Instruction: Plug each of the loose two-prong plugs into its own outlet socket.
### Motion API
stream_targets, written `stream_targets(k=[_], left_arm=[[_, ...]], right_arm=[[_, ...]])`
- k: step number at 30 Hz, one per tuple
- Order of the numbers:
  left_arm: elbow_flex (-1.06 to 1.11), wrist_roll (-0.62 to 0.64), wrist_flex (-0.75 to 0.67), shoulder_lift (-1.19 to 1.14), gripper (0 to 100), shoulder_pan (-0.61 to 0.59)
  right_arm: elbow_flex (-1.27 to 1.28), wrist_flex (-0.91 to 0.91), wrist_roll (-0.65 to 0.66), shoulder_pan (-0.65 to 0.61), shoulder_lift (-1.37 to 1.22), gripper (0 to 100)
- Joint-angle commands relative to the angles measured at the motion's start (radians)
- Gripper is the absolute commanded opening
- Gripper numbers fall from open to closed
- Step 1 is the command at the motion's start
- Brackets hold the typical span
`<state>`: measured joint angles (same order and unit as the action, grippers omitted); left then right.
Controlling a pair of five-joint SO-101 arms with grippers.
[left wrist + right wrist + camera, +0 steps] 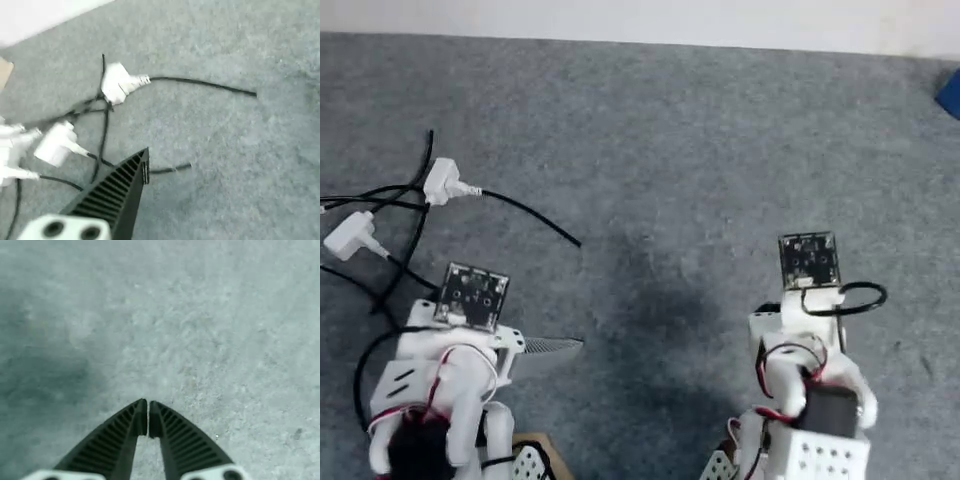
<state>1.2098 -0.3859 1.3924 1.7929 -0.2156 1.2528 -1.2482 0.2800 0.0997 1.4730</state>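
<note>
Grey carpet (700,150) bears white plugs (440,180) on black cords (530,215).

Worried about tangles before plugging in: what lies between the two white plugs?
In the high view, black cables cross between the farther plug and nearer plug.

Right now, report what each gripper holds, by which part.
Nothing is held. The right gripper is shut empty; the left gripper is open, apart from the plugs.

You're seeing white arms (440,385) trailing red and black wires (763,375), carrying dark circuit boards (472,293), the right gripper (148,415) black-ribbed.
</note>
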Motion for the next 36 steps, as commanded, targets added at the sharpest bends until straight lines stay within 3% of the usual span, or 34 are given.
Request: stream_targets(k=[1, 6, 12, 27, 29, 34, 36], left_arm=[[0.064, 0.009, -0.084, -0.002, 63, 0.002], [0.251, 0.009, -0.206, 0.024, 63, 0.004], [0.432, 0.009, -0.269, 0.024, 63, 0.007], [0.447, 0.005, -0.275, 0.024, 61, 0.01], [0.456, 0.005, -0.273, 0.024, 51, 0.01], [0.45, -0.055, -0.304, 0.025, 7, 0.027], [0.461, -0.1, -0.333, 0.025, 4, 0.042]], right_arm=[[0.176, 0.085, 0.003, 0.042, 0.117, 0.5], [0.375, 0.076, -0.104, 0.054, 0.374, 0.5], [0.467, 0.131, -0.115, 0.048, 0.343, 0.5], [0.556, 0.243, -0.117, -0.025, 0.361, 0.9], [0.556, 0.243, -0.117, -0.024, 0.361, 0.9], [0.556, 0.245, -0.117, -0.024, 0.361, 0.9], [0.556, 0.245, -0.117, -0.022, 0.361, 0.9]])
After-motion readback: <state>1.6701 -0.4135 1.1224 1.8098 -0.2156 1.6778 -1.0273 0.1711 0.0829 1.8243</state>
